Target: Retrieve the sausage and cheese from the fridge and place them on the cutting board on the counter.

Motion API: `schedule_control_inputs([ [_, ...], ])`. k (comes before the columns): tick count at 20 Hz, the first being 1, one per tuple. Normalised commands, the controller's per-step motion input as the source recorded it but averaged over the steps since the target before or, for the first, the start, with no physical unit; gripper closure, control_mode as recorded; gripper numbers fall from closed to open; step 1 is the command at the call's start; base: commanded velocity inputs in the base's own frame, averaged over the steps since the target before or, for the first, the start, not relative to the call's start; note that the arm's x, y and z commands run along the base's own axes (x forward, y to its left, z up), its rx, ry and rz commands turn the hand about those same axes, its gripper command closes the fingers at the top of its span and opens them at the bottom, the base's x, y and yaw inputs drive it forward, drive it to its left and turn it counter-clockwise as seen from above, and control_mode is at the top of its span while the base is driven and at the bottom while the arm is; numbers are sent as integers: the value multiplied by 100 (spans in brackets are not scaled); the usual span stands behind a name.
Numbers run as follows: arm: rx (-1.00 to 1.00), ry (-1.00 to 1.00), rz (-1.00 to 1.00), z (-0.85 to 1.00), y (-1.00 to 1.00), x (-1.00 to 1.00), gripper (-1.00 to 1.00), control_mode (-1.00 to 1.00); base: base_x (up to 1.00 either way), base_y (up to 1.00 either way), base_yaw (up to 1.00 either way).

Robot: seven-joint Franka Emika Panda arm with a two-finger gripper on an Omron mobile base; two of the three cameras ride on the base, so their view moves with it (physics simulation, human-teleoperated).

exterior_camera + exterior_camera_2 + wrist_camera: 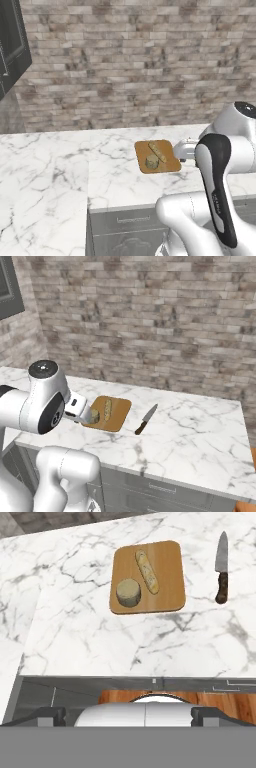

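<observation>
In the left base view the cutting board (157,156) lies flat on the white marble counter (60,165), in front of a brick wall (135,60). The board is orange-brown with rounded corners. On it there are two small foods: a pale tan elongated piece (157,151) toward the wall side and a round greyish-tan chunk (152,162) just beside it, nearer the front edge. The colours are pale, so I cannot tell which one is the sausage and which the cheese. The white arm (220,175) stands to the right of the board. In the right base view the same board (110,412) is partly hidden by the arm (40,401), and a knife (146,419) with a dark handle lies on the marble to the right of the board, near it but apart. In the hand view the board (165,572) is seen from above; the long piece (147,571) lies slanted, the round chunk (128,593) is just beside its lower end, and the knife (221,567) lies to the right. The gripper (128,716) is high above the counter edge, its fingers spread wide and holding nothing.
</observation>
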Motion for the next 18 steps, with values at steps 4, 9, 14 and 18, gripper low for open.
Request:
schedule_control_inputs([
  [4, 0, 0, 0, 0, 0, 0, -100, -100, 0, 0, 0],
  [9, 0, 0, 0, 0, 0, 0, -100, 100, 0, 0, 0],
  [14, 0, 0, 0, 0, 0, 0, -100, 100, 0, 0, 0],
  [18, 0, 0, 0, 0, 0, 0, -100, 100, 0, 0, 0],
])
